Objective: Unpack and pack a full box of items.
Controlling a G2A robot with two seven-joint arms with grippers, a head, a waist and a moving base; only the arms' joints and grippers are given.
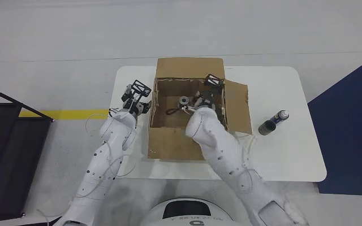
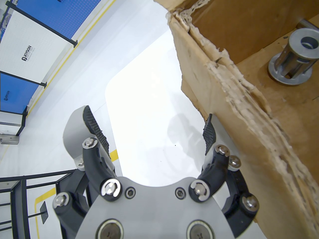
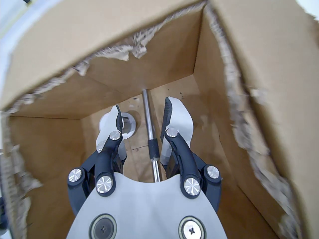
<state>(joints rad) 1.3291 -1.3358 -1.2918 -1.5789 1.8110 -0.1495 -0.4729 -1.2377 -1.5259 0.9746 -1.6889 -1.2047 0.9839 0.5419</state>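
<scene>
An open cardboard box (image 1: 164, 144) with torn flaps stands in the middle of the white table (image 1: 294, 152). On its floor stand a grey metal flanged spool (image 2: 292, 62) (image 1: 184, 102) and a thin steel rod with a black grip (image 3: 150, 135). My right gripper (image 3: 143, 111) hangs open inside the box, its fingers either side of the rod and above it, the spool just beside one finger. My left gripper (image 2: 149, 128) (image 1: 136, 97) is open and empty over the table, right beside the box's outer left wall (image 2: 224, 115).
A dark bottle with a silver cap (image 1: 273, 122) lies on the table right of the box. A black frame rack (image 1: 22, 147) stands off the table's left side. Bare table surface lies at the right end and along the front.
</scene>
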